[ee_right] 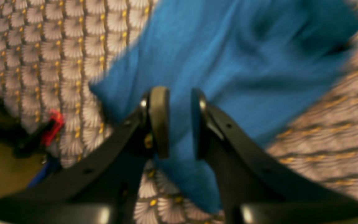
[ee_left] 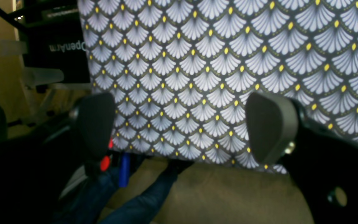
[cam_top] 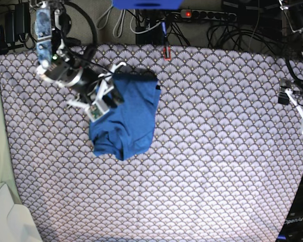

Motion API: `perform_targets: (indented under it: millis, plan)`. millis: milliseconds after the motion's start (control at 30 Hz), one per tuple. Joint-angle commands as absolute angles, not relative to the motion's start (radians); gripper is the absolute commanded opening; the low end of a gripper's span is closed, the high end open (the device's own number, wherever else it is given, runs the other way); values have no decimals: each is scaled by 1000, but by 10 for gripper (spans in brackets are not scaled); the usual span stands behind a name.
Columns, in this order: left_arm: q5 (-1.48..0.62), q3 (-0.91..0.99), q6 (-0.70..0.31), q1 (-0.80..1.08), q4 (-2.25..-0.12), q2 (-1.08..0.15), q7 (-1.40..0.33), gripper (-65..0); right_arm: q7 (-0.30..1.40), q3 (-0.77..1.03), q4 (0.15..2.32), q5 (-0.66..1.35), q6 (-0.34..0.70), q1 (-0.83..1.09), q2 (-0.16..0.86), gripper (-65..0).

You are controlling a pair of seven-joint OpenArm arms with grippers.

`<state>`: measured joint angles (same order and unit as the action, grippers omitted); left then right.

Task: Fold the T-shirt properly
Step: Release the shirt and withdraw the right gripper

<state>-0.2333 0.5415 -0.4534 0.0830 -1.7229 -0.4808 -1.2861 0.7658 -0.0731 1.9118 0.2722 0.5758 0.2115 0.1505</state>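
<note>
In the base view, the right claw [cam_top: 112, 97] sits at the upper left of the frame, over the left edge of the blue shirt [cam_top: 129, 118]. The shirt lies folded into a fairly flat, rough block on the patterned cloth [cam_top: 217, 151], in the upper left part of it, and its bottom edge is rumpled. In the right wrist view, the right claw [ee_right: 180, 123] has its two fingers close together with a narrow gap, and blue shirt [ee_right: 228, 62] shows in that gap; the picture is blurry, so I cannot tell if it is pinching the fabric. Far over at the right edge of the base view is the left claw [cam_top: 293, 103], well apart from the shirt. In the left wrist view, the left claw [ee_left: 179, 127] is spread wide with nothing between its fingers, above the edge of the patterned cloth [ee_left: 228, 62].
</note>
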Motion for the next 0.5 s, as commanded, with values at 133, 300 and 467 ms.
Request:
perform_targets:
  millis: [133, 300, 467]
  plan:
    - [-231, 553, -453, 71, -1742, -501, -1280, 0, 768, -41, 1975, 288, 581, 309, 151, -540]
    - [-231, 553, -453, 74, -1733, -501, -1280, 0, 765, 91, 1977, 288, 581, 404, 151, -540]
    - [-232, 553, -453, 114, -1733, -496, -1280, 0, 762, 234, 1977, 288, 582, 483, 156, -540]
